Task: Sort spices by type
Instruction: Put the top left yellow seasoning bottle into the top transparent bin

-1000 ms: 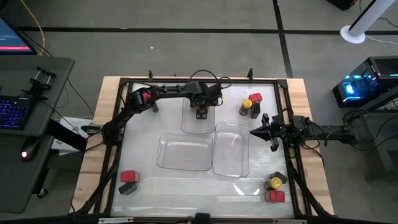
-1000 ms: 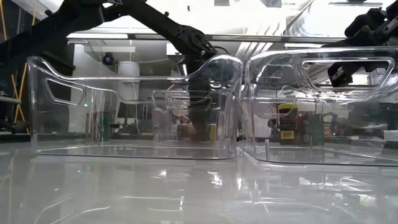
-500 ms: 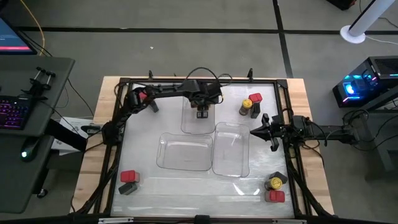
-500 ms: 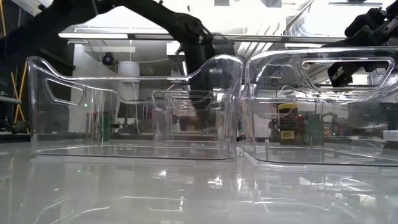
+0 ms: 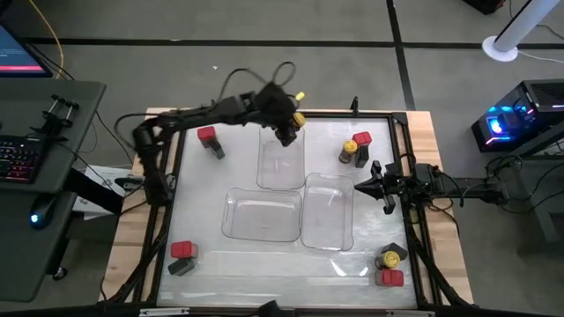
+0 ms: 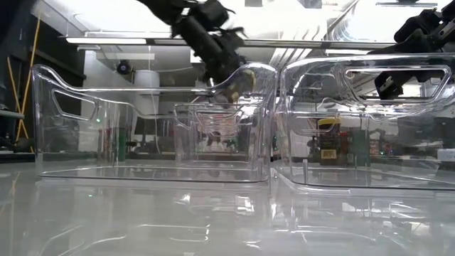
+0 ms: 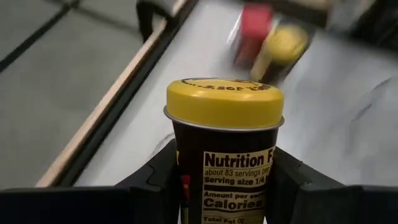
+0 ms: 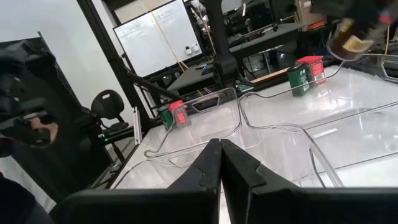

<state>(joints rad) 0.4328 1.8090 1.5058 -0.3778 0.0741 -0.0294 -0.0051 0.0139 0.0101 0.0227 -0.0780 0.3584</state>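
- Left gripper (image 5: 289, 123) is grasping a yellow-lidded jar (image 7: 224, 146), hanging above the far clear tray (image 5: 280, 163).
- Right gripper (image 5: 361, 186) is sitting clenched, empty, at the table's right edge.

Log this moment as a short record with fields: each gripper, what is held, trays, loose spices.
left gripper: shut on yellow-lidded jar, lifted above far tray
right gripper: shut, empty, at the table's right edge
clear trays: three, nothing visible inside
loose spices: pair far left; group far right; pair near left; group near right
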